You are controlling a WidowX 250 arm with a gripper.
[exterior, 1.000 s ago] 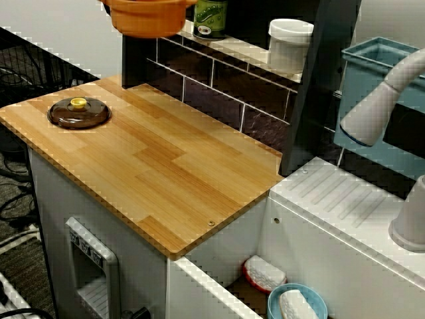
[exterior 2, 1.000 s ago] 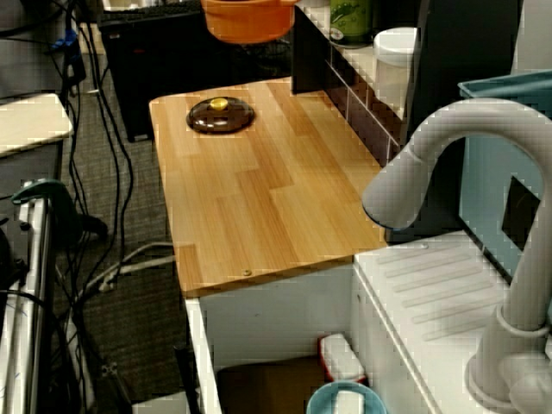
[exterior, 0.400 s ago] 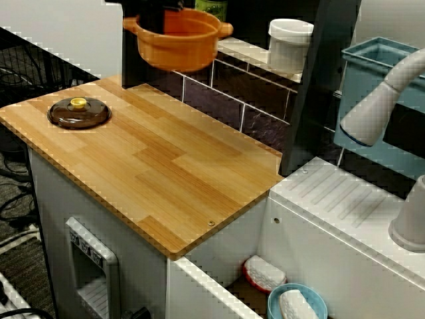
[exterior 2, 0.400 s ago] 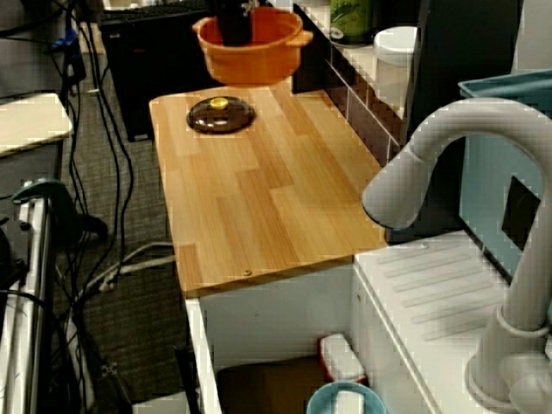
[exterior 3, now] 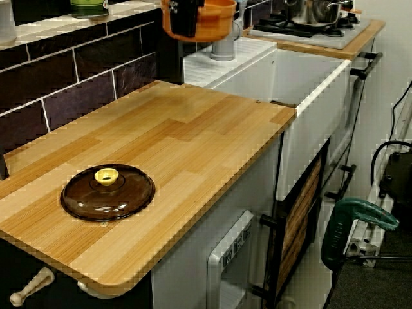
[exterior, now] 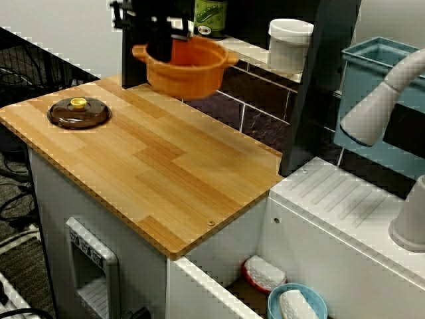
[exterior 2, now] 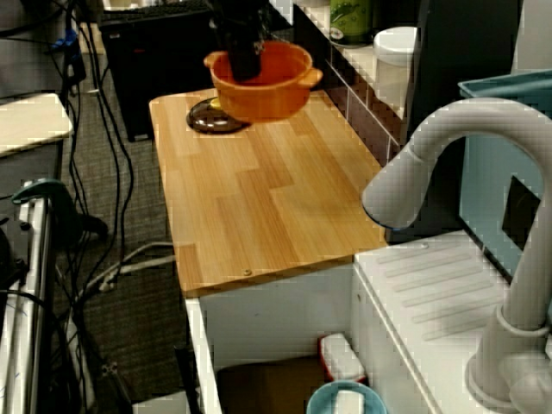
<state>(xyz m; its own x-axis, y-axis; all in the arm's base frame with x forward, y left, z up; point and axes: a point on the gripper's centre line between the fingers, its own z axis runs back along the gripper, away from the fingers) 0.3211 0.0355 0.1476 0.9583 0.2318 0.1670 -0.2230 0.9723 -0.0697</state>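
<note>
One orange pot (exterior: 192, 73), mouth up, handles level, rim in tool (exterior: 159, 48).

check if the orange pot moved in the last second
Yes, the orange pot has come down and right, toward the white jar on the shelf.

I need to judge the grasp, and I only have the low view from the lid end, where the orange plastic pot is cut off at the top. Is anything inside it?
Observer: No; the view along the counter shows the orange plastic pot empty.
Operator: Where does the gripper hold it?
Observer: The black gripper clamps the rim beside one handle, a finger reaching inside.
Operator: Is it over the sink?
Observer: No; the front view shows it hanging over the wooden counter, toward its sink end, away from the brown glass lid.
</note>
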